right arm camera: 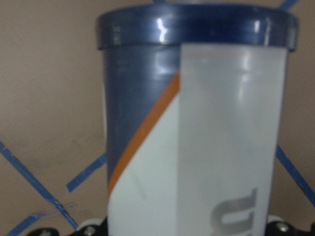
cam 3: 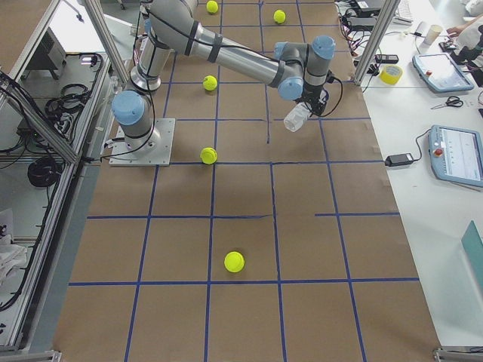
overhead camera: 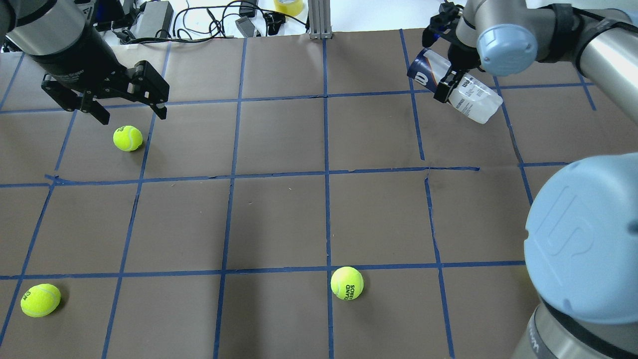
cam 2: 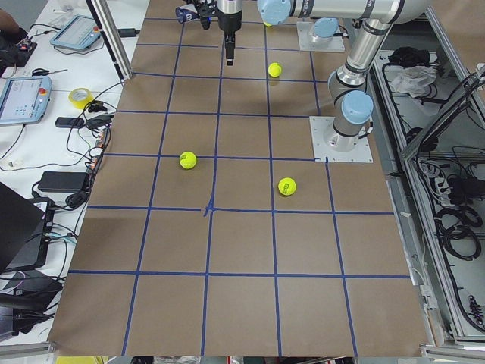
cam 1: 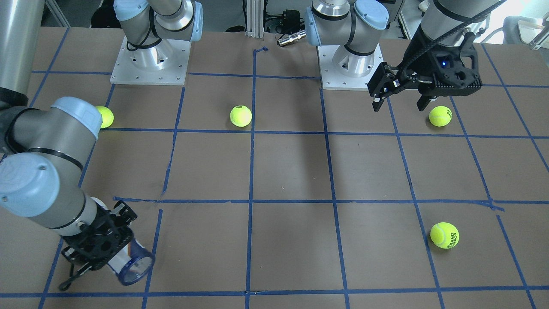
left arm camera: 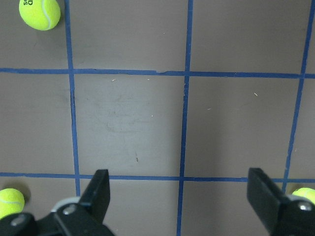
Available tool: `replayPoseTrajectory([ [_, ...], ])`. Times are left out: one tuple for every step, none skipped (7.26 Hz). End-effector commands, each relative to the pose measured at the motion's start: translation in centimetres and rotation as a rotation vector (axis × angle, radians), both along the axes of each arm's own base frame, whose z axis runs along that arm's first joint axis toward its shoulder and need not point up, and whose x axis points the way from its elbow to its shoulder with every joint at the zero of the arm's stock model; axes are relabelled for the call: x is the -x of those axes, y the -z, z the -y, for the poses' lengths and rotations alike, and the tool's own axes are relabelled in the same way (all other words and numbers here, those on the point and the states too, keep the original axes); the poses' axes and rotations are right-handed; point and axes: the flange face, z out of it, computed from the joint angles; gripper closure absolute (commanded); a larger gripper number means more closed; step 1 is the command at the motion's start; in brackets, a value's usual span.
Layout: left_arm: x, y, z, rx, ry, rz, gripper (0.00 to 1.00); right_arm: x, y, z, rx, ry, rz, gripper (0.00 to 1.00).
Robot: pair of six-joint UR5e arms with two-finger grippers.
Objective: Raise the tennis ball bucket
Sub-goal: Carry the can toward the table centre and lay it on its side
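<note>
While my right claw pinches the tennis ball bucket across its middle, the tube hangs tilted at 1 o'clock in the overhead view; my left claw, fingers spread, hovers at 10 o'clock above 1 tennis ball.

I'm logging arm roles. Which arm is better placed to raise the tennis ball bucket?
Right. The right gripper is shut on the tilted tennis ball bucket. The left gripper hangs open near a tennis ball, across the table from the bucket.
</note>
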Motion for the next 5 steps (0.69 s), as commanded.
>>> replayPoseTrajectory([
  [-2.3, 0.0, 0.4, -0.001, -0.005, 0.007, 0.0, -11.7, -1.1, -2.5, 0.076, -0.328, -0.013, 0.35],
  [-3.8, -0.1, 0.7, 0.002, -0.026, 0.011, 0.0, -15.8, -1.0, -4.3, 0.096, -0.408, -0.024, 0.35],
  [-5.1, 0.1, 0.7, -0.003, -0.049, 0.008, 0.0, -20.2, 0.9, -6.5, 0.083, -0.58, -0.037, 0.34],
  [-5.7, -0.1, 0.7, 0.002, -0.061, 0.011, 0.0, -24.0, 2.6, -8.3, 0.14, -0.658, -0.037, 0.34],
  [-5.7, -0.1, 0.7, 0.0, -0.065, 0.012, 0.0, -26.8, 4.4, -10.3, 0.143, -0.703, -0.033, 0.34],
])
